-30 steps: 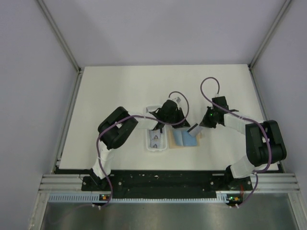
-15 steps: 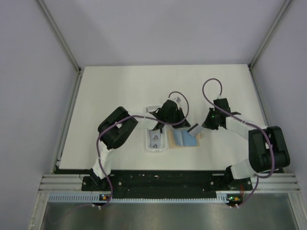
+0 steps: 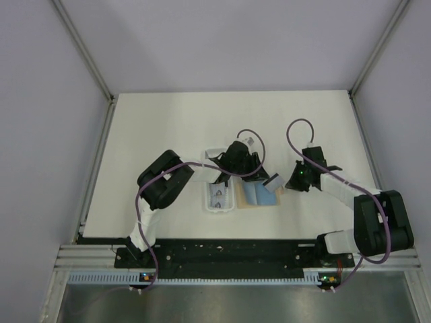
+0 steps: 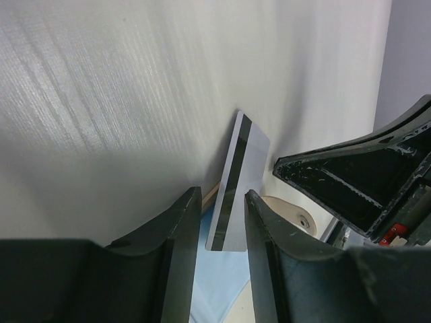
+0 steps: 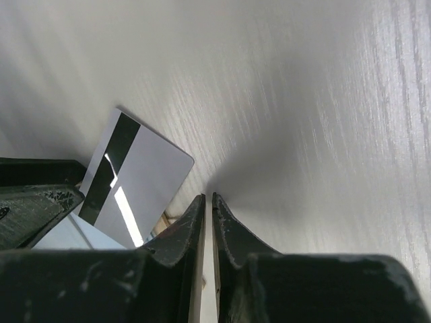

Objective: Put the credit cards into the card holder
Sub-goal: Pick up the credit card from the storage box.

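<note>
The tan card holder (image 3: pixel 259 196) lies open with its light blue inside up, right of the clear tray. A grey card with a black stripe (image 3: pixel 273 182) stands tilted at the holder's right end; it also shows in the left wrist view (image 4: pixel 236 188) and the right wrist view (image 5: pixel 138 182). My left gripper (image 3: pixel 250 173) is open over the holder's back edge, with the blue lining (image 4: pixel 215 296) below it. My right gripper (image 3: pixel 288 184) is shut and empty, just right of the card and apart from it. Two more cards (image 3: pixel 218 195) lie in the tray.
The long clear plastic tray (image 3: pixel 209 202) sits left of the holder, under my left arm. The holder's tab with its snap (image 4: pixel 300 219) lies between the two grippers. A purple cable loops above each wrist. Metal frame posts border the table.
My right arm has swung right and toward the near edge, its gripper drawing back from the card. The card stays at the holder. My left arm has not moved.
</note>
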`<state>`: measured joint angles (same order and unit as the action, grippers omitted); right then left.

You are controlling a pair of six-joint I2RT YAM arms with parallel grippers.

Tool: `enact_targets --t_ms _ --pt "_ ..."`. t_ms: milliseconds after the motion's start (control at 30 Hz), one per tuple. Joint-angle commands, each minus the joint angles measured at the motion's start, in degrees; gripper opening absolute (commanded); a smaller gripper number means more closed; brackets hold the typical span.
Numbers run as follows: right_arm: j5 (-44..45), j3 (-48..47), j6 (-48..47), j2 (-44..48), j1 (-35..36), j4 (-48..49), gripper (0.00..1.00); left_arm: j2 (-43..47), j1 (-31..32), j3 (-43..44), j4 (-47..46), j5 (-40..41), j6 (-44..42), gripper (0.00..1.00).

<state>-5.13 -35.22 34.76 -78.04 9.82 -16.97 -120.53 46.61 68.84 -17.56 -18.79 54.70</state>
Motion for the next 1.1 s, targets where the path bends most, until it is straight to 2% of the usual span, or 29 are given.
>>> enact_targets --t_ms 0,233,633,767,933,1067 --pt "-1.8 0.9 0.7 1.6 -0.6 1.2 0.06 0.3 -0.1 0.0 -1.3 -1.3 -1.3 0.39" --pt "-5.5 1.1 1.6 -1.4 -0.6 4.1 0.00 -1.2 0.1 2.3 -0.6 -3.5 -2.2 0.39" --pt "-9.0 1.5 3.6 -5.1 -0.5 9.0 0.00 -2.9 0.1 2.4 -1.2 -5.2 -2.1 0.37" --pt "-9.3 1.6 3.9 -5.5 -0.6 9.7 0.00 -2.8 0.2 2.2 -1.3 -5.2 -2.1 0.27" --pt "-8.8 1.7 3.8 -4.7 -0.6 9.5 0.00 -2.4 0.2 2.0 -1.3 -4.9 -1.9 0.06" --pt "-6.5 2.1 3.0 0.1 -0.7 8.6 0.00 -0.8 0.1 1.7 -0.6 -4.4 -2.2 0.00"
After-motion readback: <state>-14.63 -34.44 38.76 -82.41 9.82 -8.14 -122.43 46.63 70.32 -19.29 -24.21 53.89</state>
